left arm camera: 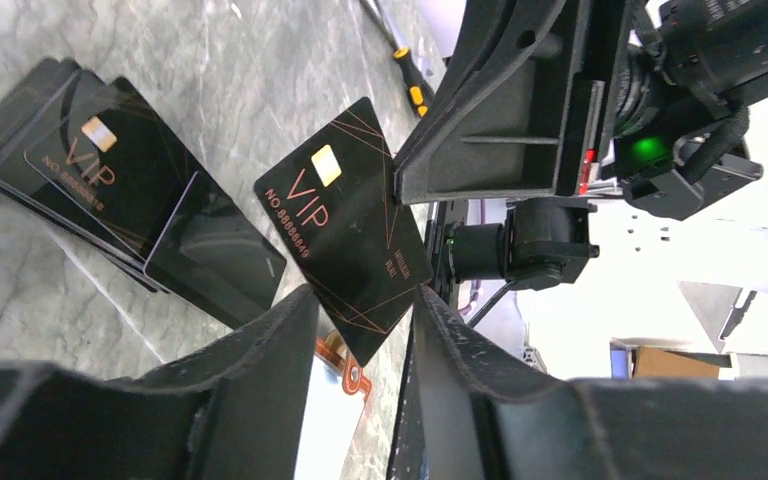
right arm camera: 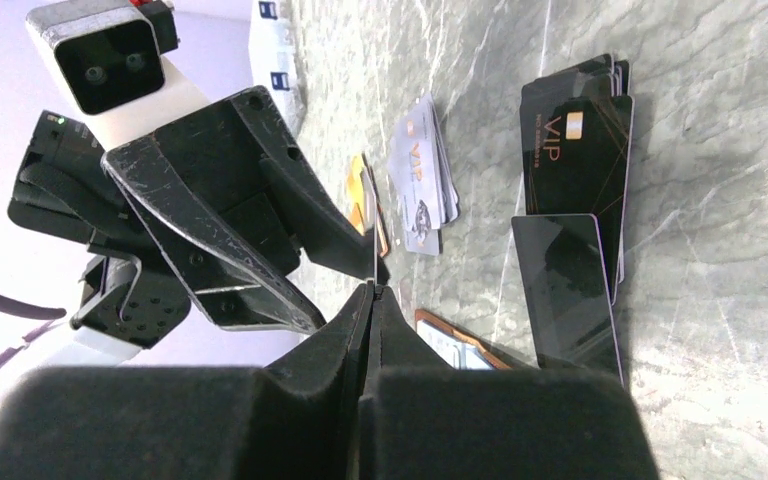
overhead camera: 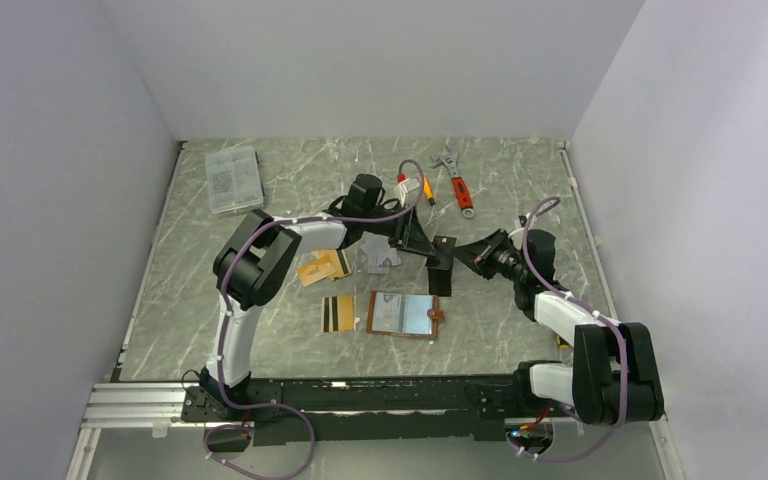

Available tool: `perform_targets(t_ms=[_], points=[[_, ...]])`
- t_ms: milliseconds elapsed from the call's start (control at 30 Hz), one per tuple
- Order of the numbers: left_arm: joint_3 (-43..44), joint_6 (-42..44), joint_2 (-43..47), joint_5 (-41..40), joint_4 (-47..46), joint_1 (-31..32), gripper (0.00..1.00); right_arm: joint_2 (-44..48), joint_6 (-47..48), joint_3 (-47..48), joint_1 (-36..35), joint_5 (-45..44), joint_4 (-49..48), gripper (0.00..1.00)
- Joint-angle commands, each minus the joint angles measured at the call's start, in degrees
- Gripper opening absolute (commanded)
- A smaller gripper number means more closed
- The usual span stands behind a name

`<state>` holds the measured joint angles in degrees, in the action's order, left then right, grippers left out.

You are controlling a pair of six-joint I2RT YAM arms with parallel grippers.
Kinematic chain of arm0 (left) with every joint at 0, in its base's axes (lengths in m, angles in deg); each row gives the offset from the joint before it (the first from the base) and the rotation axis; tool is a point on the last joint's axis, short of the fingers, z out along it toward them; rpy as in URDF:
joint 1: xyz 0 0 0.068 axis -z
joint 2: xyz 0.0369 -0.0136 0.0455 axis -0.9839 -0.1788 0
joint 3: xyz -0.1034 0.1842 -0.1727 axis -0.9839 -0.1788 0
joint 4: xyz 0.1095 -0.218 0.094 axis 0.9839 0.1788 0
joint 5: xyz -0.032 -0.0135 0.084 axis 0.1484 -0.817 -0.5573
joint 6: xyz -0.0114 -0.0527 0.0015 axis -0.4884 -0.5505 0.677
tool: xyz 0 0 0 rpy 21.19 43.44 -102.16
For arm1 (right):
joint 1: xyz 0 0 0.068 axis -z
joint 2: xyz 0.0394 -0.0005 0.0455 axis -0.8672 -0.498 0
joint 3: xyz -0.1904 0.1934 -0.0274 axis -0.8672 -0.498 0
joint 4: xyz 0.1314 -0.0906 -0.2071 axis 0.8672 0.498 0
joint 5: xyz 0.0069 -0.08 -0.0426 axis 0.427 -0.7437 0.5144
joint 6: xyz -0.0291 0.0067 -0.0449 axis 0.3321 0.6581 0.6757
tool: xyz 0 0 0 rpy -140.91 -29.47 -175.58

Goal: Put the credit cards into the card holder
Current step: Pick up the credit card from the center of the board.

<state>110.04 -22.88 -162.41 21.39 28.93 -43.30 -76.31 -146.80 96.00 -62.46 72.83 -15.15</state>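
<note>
A black VIP credit card (left arm camera: 350, 225) hangs in the air above the table. My right gripper (right arm camera: 370, 290) is shut on it, and the card shows edge-on (right arm camera: 372, 230) in that wrist view. My left gripper (left arm camera: 360, 295) faces it with its jaws apart on either side of the card's lower corner. More black cards (left arm camera: 90, 170) lie stacked on the table, next to silver-grey ones (overhead camera: 380, 258), orange-gold ones (overhead camera: 322, 267) and a gold card with black stripes (overhead camera: 337, 312). The tan card holder (overhead camera: 405, 315) lies open below both grippers.
A clear plastic parts box (overhead camera: 233, 178) stands at the back left. A red-handled wrench (overhead camera: 457, 185) and a small screwdriver (overhead camera: 422, 188) lie at the back centre. White walls close in the marble table (overhead camera: 260, 340) on three sides.
</note>
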Motion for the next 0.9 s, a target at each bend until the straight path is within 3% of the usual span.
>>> perform_targets(t_ms=[0,233,400,533,633,767,867], points=[[0.30,-6.55,-0.28,4.68,-10.82,0.06,0.41,-0.69,-0.08,-0.23,-0.54,0.61,-3.66,0.00],[-0.50,-7.99,0.41,5.95,-13.24,-0.28,0.23,-1.15,-1.01,-0.67,-0.88,3.04,-7.92,0.00],[-0.97,-8.84,1.39,6.39,-13.93,-0.37,0.18,-1.76,-4.24,-2.40,-0.87,6.65,-15.83,0.10],[-1.20,-8.84,2.17,6.58,-13.82,-0.37,0.06,-2.96,-8.23,-3.68,-0.92,9.73,-24.01,0.17],[-2.10,-8.74,2.96,6.51,-13.81,-0.71,0.02,-3.97,-9.79,-4.04,-0.90,11.23,-27.70,0.30],[-3.78,-8.84,4.93,6.72,-14.42,-1.21,0.00,-2.54,-6.82,-3.63,-0.81,10.98,-23.62,0.41],[-4.57,-9.75,6.54,7.23,-15.38,-1.39,0.00,-1.17,-4.32,-2.71,-0.87,10.37,-19.93,0.43]])
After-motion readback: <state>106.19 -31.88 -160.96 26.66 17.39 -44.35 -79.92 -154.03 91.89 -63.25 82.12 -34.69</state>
